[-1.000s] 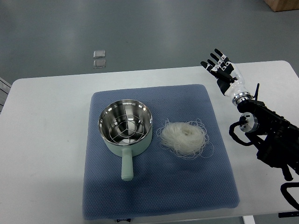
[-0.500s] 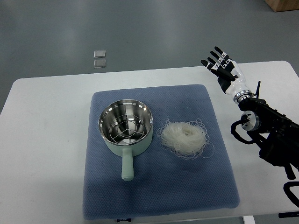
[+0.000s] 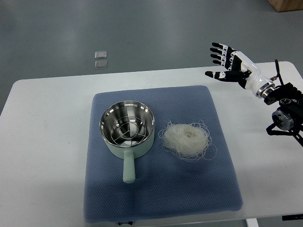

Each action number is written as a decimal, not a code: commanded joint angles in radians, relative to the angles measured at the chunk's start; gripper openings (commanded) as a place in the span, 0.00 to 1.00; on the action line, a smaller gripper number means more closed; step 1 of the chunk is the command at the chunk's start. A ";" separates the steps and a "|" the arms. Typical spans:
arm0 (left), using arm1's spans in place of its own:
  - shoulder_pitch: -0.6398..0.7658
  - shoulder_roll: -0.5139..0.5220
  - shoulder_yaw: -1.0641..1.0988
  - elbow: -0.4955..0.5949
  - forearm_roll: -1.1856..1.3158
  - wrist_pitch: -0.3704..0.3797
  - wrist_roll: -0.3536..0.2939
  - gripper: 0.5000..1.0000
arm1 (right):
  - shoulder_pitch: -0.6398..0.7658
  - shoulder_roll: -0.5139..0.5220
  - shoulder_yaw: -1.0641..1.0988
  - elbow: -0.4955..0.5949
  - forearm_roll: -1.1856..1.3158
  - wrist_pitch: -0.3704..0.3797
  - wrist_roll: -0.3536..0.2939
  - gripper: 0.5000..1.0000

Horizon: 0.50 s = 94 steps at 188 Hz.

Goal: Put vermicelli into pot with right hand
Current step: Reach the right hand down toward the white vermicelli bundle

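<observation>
A pale green pot [image 3: 127, 129] with a steel inside and a wire rack in it stands on a blue mat [image 3: 161, 156], handle toward me. A white nest of vermicelli [image 3: 186, 139] lies on the mat just right of the pot. My right hand [image 3: 226, 62] is raised over the table's far right edge, well up and right of the vermicelli, fingers spread and holding nothing. Its black arm [image 3: 284, 106] comes in from the right edge. The left arm is out of view.
The mat lies on a white table [image 3: 47, 142]. Two small square plates [image 3: 100, 59] are set in the grey floor beyond the table. A brown box corner [image 3: 286, 4] shows at the top right.
My right arm has lifted and swung toward the right edge, and the hand has turned so its fingers now point left. The pot and vermicelli have not moved.
</observation>
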 commanded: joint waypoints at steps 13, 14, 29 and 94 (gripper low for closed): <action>0.000 0.000 0.000 0.000 0.000 0.000 -0.001 1.00 | -0.001 -0.109 -0.042 0.108 -0.122 0.070 0.021 0.83; 0.000 0.000 0.000 0.000 0.000 0.000 -0.001 1.00 | -0.001 -0.109 -0.042 0.108 -0.122 0.070 0.021 0.83; 0.000 0.000 0.000 0.000 0.000 0.000 -0.001 1.00 | -0.001 -0.157 -0.065 0.172 -0.192 0.105 0.044 0.83; 0.000 0.000 0.000 0.000 0.000 0.000 0.000 1.00 | 0.013 -0.270 -0.103 0.382 -0.579 0.216 0.089 0.83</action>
